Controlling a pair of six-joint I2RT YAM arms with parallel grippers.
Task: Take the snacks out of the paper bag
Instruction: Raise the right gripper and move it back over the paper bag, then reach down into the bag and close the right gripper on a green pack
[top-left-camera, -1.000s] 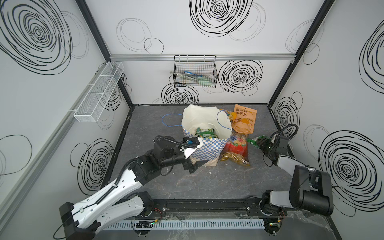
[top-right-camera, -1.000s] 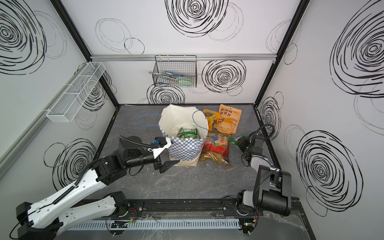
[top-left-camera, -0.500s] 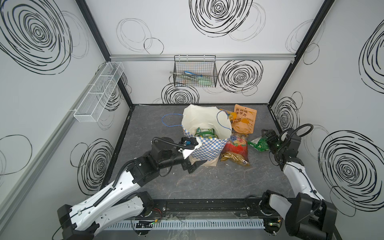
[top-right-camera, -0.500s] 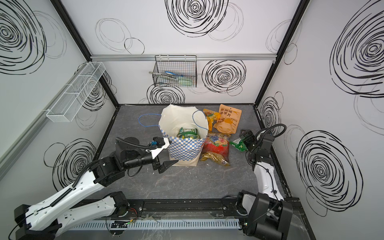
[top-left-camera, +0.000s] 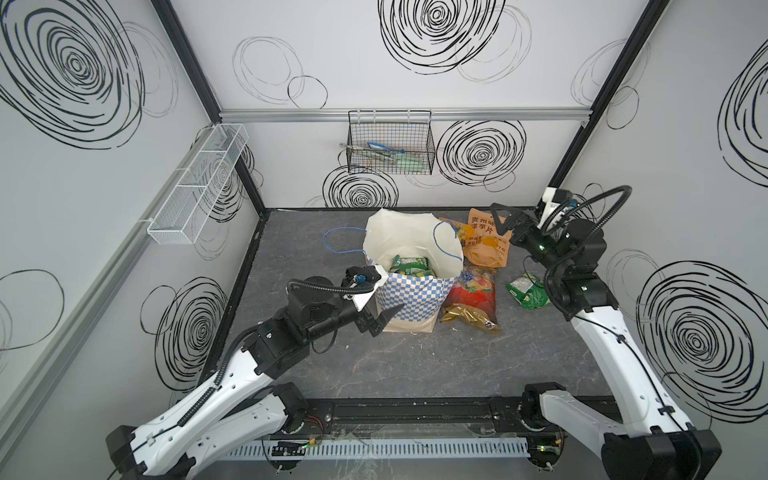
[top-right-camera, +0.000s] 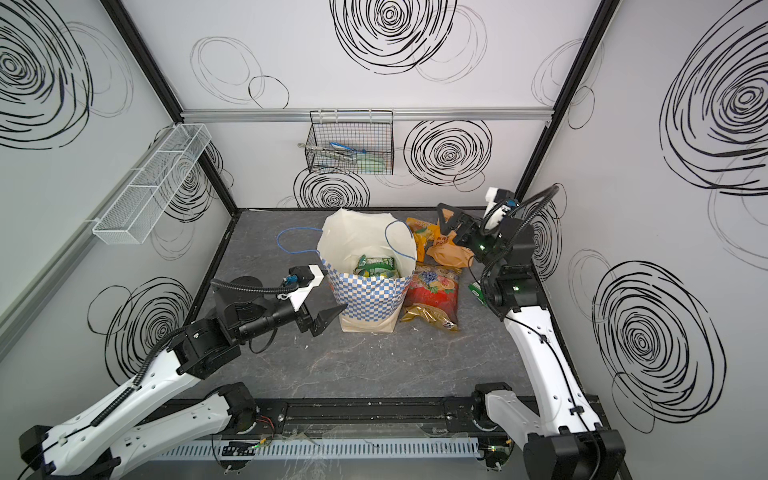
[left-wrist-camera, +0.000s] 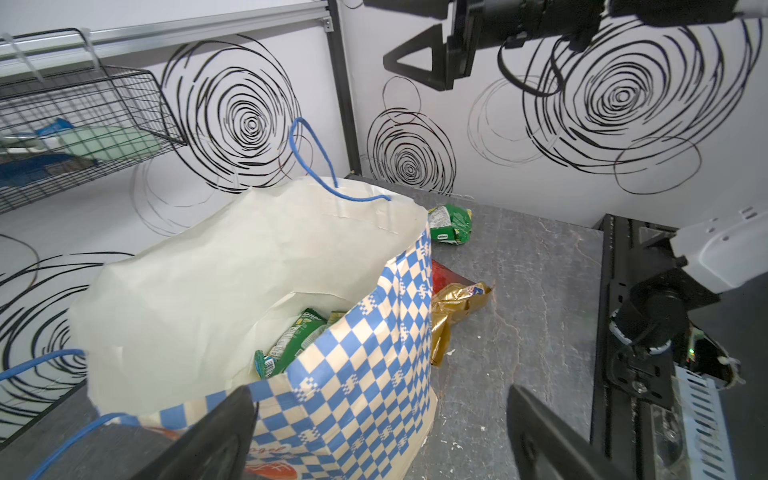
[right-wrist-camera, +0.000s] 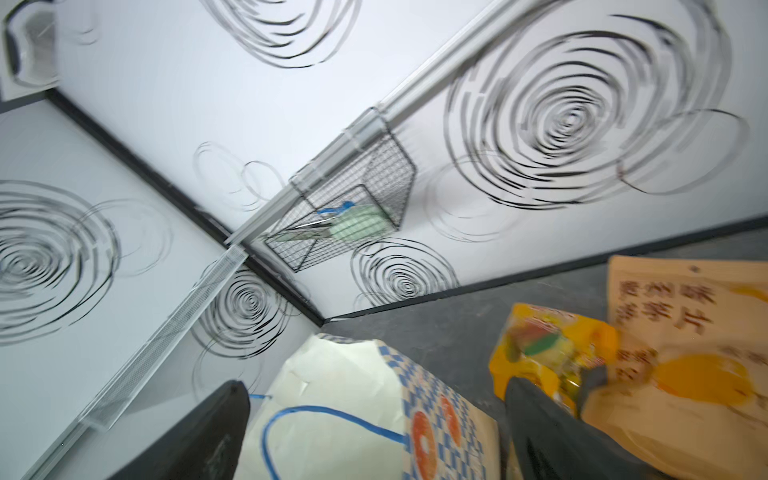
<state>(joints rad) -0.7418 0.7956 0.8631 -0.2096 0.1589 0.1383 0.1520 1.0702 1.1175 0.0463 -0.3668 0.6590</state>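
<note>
The paper bag (top-left-camera: 415, 291) (top-right-camera: 370, 295) stands upright and open mid-table, with green packets (top-left-camera: 409, 266) (left-wrist-camera: 291, 340) inside. To its right lie more snacks: an orange pouch (top-left-camera: 484, 245) (right-wrist-camera: 685, 332), a yellow bag (top-left-camera: 457, 228) (right-wrist-camera: 548, 349), a red pouch (top-left-camera: 473, 291), a gold bag (top-left-camera: 469, 318) (left-wrist-camera: 457, 303) and a green packet (top-left-camera: 525, 291) (left-wrist-camera: 451, 224). My left gripper (top-left-camera: 384, 320) (top-right-camera: 330, 320) (left-wrist-camera: 374, 440) is open at the bag's lower front left corner. My right gripper (top-left-camera: 496, 220) (top-right-camera: 442, 220) (right-wrist-camera: 374, 436) hangs open and empty above the orange pouch.
A black wire basket (top-left-camera: 390, 147) with utensils hangs on the back wall. A white mesh shelf (top-left-camera: 199, 187) is fixed to the left wall. One blue cord handle (top-left-camera: 336, 241) sticks out over the table to the left of the bag. The arms' base rail (top-left-camera: 415, 415) runs along the front edge.
My right gripper opened, left the green packet on the table at the right, then rose and swung back above the orange pouch. The left arm has hardly moved.
</note>
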